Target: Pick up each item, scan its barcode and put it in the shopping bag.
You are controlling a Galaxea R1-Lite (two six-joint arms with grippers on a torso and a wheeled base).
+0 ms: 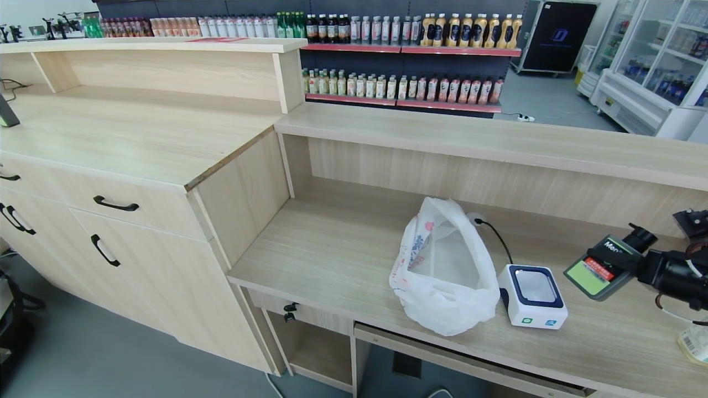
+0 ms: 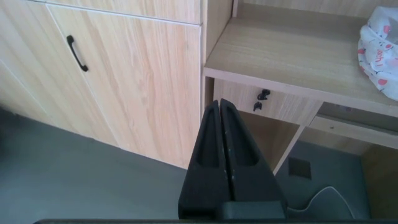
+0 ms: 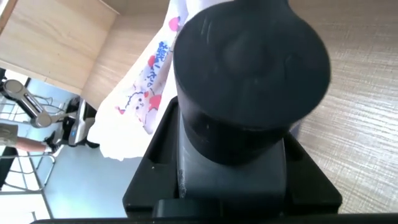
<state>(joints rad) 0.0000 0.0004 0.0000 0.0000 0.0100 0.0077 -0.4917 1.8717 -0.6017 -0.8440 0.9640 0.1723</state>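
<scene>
Clasping flat, green-labelled item, right hand.

The left tool has 2 matte black, tapering, wedge-shaped fingers.

White shopping bag lies open just beside the scanner — dark green-labelled bottle tilted just right of it

A light wooden counter is set beside a taller cabinet unit fitted with black handles. Behind it, red-edged shelves are lined with rows of bottles, and glass-door coolers are placed at the far right. The floor is covered in plain grey.
</scene>
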